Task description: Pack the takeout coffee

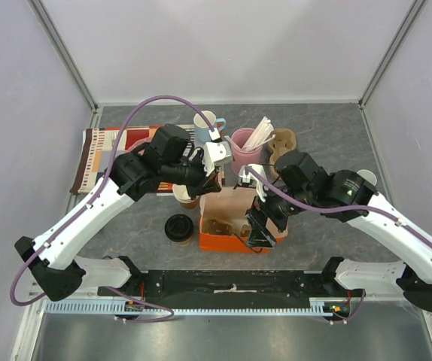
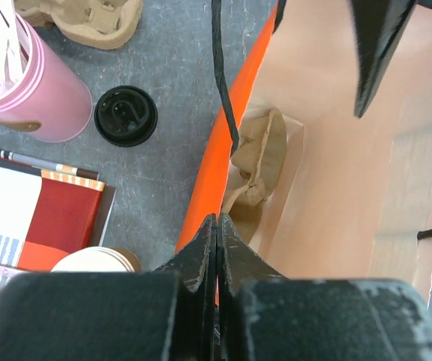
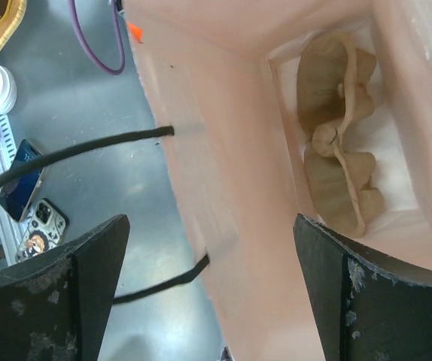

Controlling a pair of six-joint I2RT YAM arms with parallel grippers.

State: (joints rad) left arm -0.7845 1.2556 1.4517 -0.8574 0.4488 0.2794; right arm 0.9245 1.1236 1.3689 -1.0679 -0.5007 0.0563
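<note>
The takeout coffee [image 1: 179,228], a brown cup with a black dome lid, stands on the table just left of the orange paper bag [image 1: 223,242]. A cardboard cup carrier [image 1: 227,226] lies in the bag's bottom and shows in the right wrist view [image 3: 340,143]. My left gripper [image 1: 214,180] is at the bag's far left edge. In the left wrist view [image 2: 217,222] its jaws are pressed together on the orange rim [image 2: 216,143]. My right gripper [image 1: 257,229] hangs over the bag's right side, open [image 3: 210,226], with the bag wall [image 3: 223,150] and a black handle between its fingers.
Stacked paper cups [image 1: 186,197] stand by the left arm. A light-blue mug [image 1: 205,124], a pink cup of stirrers [image 1: 244,147] and a spare carrier [image 1: 282,143] stand behind the bag. A striped mat [image 1: 99,154] lies far left. Another black lid [image 2: 126,115] sits near the pink cup.
</note>
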